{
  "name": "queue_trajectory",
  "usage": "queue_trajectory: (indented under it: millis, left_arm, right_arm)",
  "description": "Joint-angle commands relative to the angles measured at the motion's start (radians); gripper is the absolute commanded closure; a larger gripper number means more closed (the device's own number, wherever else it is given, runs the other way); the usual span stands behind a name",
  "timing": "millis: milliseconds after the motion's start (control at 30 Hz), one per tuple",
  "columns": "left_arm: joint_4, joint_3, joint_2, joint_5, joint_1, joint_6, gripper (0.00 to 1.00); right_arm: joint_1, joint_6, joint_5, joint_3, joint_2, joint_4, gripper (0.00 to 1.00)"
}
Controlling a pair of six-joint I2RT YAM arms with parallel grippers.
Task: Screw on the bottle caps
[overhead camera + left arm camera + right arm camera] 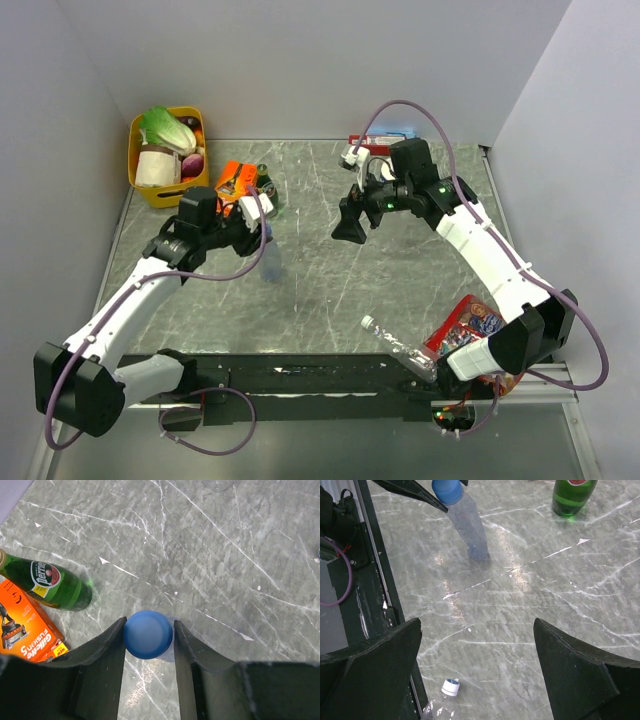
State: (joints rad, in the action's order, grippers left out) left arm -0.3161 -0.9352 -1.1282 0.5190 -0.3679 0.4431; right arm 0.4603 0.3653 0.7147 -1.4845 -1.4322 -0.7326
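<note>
A clear bottle (270, 262) stands upright left of the table's middle, and it also shows in the right wrist view (472, 535). A blue cap (147, 635) sits on its neck. My left gripper (149, 630) is shut on this cap from the side, one finger on each side. It shows in the top view too (262, 222). My right gripper (350, 228) is open and empty above the table's middle (477, 625). A second clear bottle (400, 348) lies on its side at the near edge. Its small whitish end with a blue top (451, 686) points toward the middle.
A green glass bottle (50, 582) and an orange razor pack (25, 627) lie just behind the left gripper. A yellow basket (133, 150) with vegetables stands at the back left. Small boxes (375, 150) lie at the back right. A red snack packet (468, 325) lies near the right arm's base.
</note>
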Motion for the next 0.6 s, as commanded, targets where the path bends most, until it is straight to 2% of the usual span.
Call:
queue_trajectory:
  millis: [0, 200, 567]
  left_arm:
    - [0.025, 0.013, 0.038, 0.007, -0.002, 0.009, 0.59]
    - [0.031, 0.009, 0.033, 0.007, -0.002, 0.011, 0.43]
    - [0.045, -0.001, 0.018, 0.019, -0.003, -0.003, 0.36]
  right_arm:
    - [-0.002, -0.002, -0.003, 0.0, 0.009, 0.042, 0.01]
    - [-0.002, -0.008, 0.005, -0.013, -0.008, 0.045, 0.01]
    - [-0.002, -0.005, 0.002, -0.01, -0.013, 0.053, 0.01]
